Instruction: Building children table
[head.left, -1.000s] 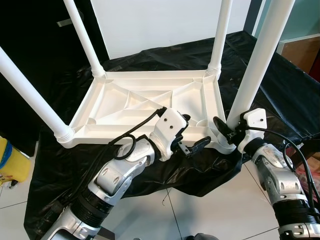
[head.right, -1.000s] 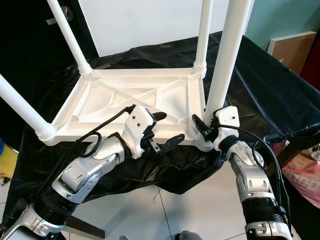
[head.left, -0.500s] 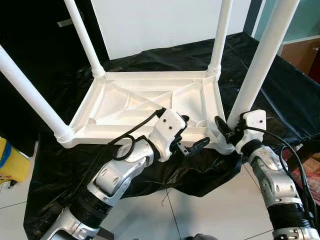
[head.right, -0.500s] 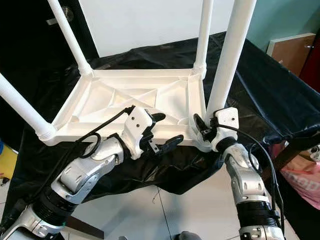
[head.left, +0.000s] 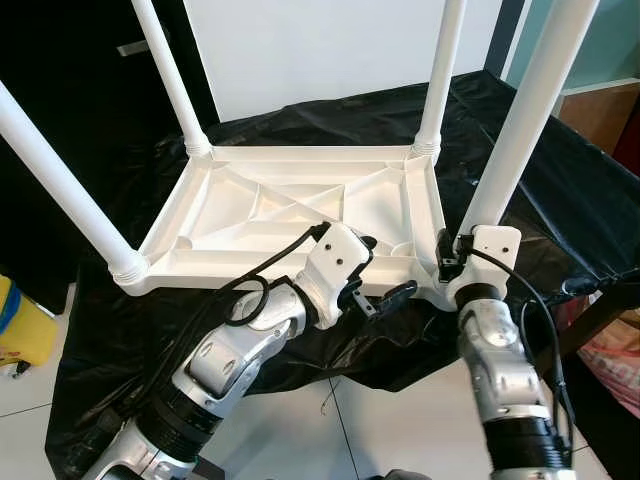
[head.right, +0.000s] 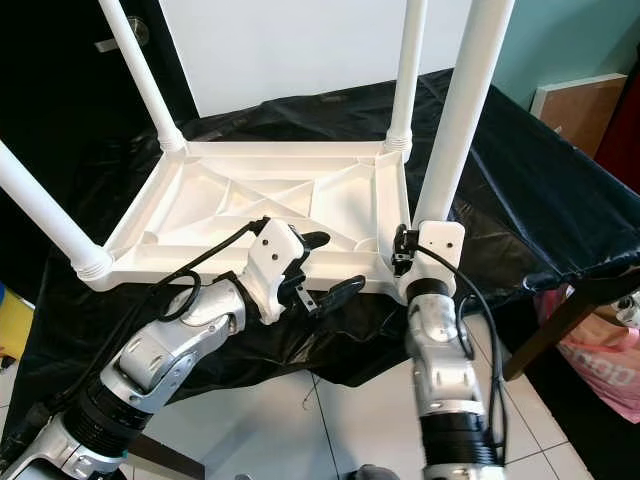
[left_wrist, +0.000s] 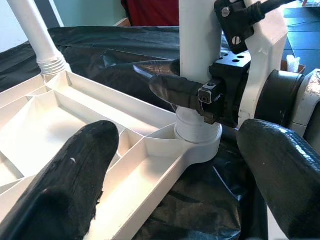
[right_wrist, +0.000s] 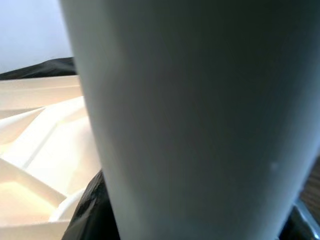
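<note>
Fingers of my right gripper (left_wrist: 187, 92) are wrapped around the base of the near right leg (head.left: 520, 110) of the white table (head.left: 290, 215), just above the socket where that leg meets the frame; one black finger (left_wrist: 175, 91) presses across the front of the leg in the left wrist view, and the right wrist view has the pale leg (right_wrist: 190, 120) pressed right up against the lens. So I read that gripper as clamped on the leg.

My left gripper (head.left: 380, 275) hovers at the near edge of the table, just left of that same leg, with its two fingers (left_wrist: 70, 180) spread wide and holding nothing. One finger reaches over the ribbed underside of the tabletop, the other hangs off the near edge over the black cloth (head.left: 120, 330).

That table lies upside down on the cloth-covered desk (head.right: 520, 190), its ribbed underside facing up. All four white legs stand upright from its corners: the near left leg (head.left: 60, 175), the far left leg (head.left: 170, 75), the far right leg (head.left: 440, 70) and the one I hold. Beyond the table there is a white wall (head.left: 320, 45). Left of the table, down on the tiled floor (head.left: 400, 420), I see something yellow (head.left: 20, 325).
</note>
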